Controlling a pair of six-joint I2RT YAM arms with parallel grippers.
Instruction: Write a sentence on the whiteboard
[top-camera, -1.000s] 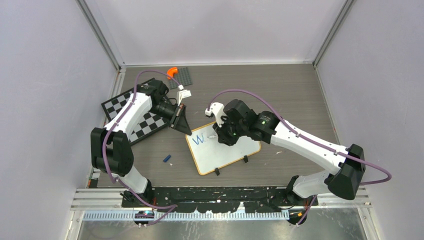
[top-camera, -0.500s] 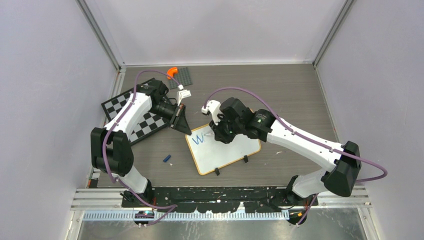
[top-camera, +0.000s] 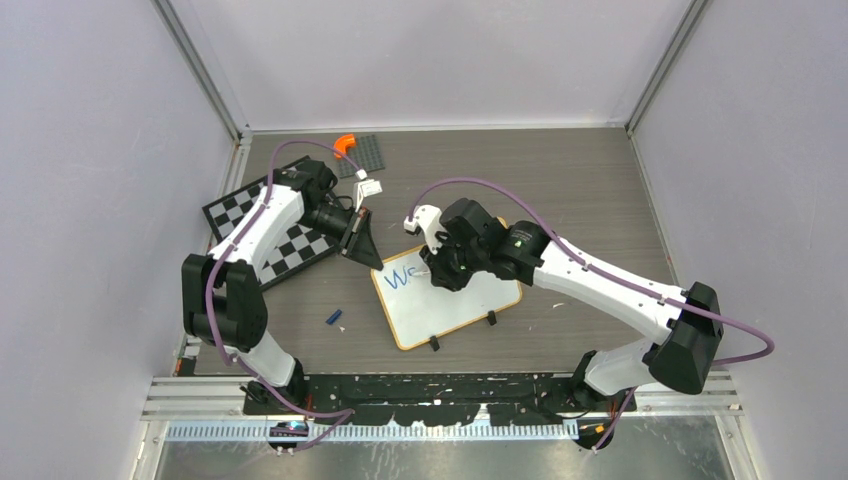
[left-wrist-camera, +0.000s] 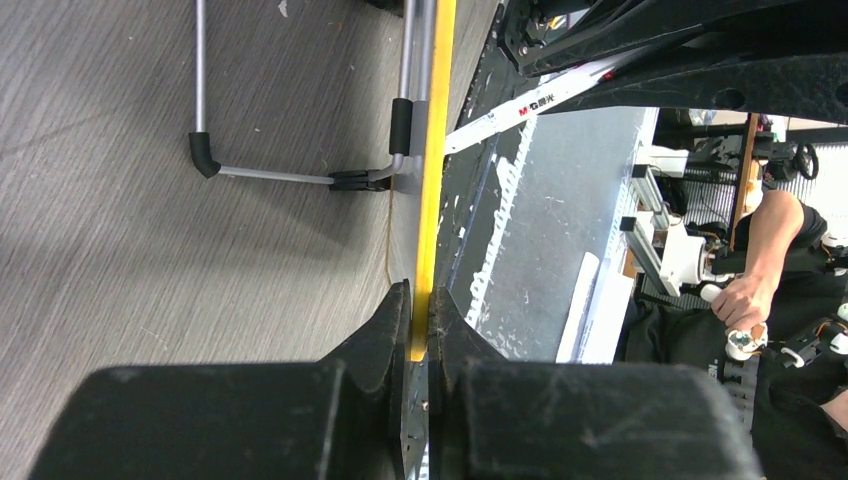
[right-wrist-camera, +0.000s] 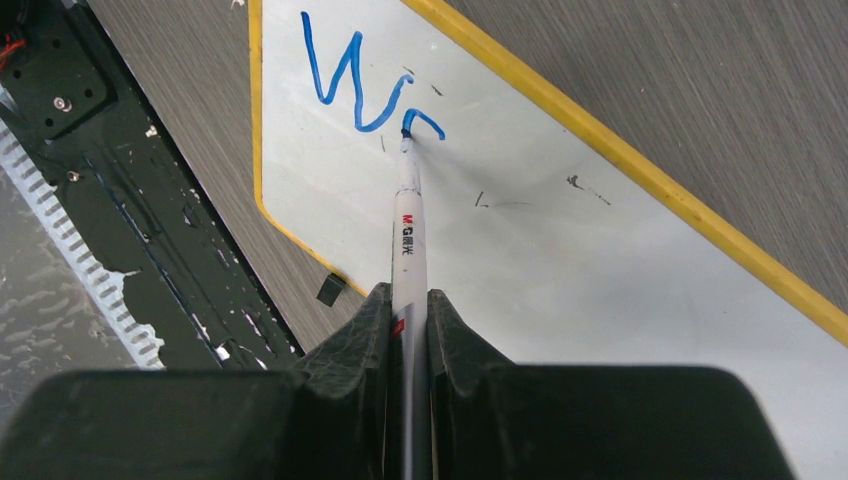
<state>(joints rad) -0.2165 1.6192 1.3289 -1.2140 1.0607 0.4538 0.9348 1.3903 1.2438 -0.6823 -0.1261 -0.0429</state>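
Clamped on the marker (right-wrist-camera: 408, 225), the right claw (right-wrist-camera: 408, 295) had begun the sentence's (right-wrist-camera: 360, 85) second letter; the left claw (left-wrist-camera: 421, 300) pinched the whiteboard (top-camera: 455, 305).

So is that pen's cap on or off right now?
Off. The marker, held in the right gripper, has its bare tip on the whiteboard, at the end of a blue stroke.

Left gripper (top-camera: 362, 243) touches the whiteboard (top-camera: 455, 305); right gripper (top-camera: 438, 272) hangs over blue writing (top-camera: 399, 280).
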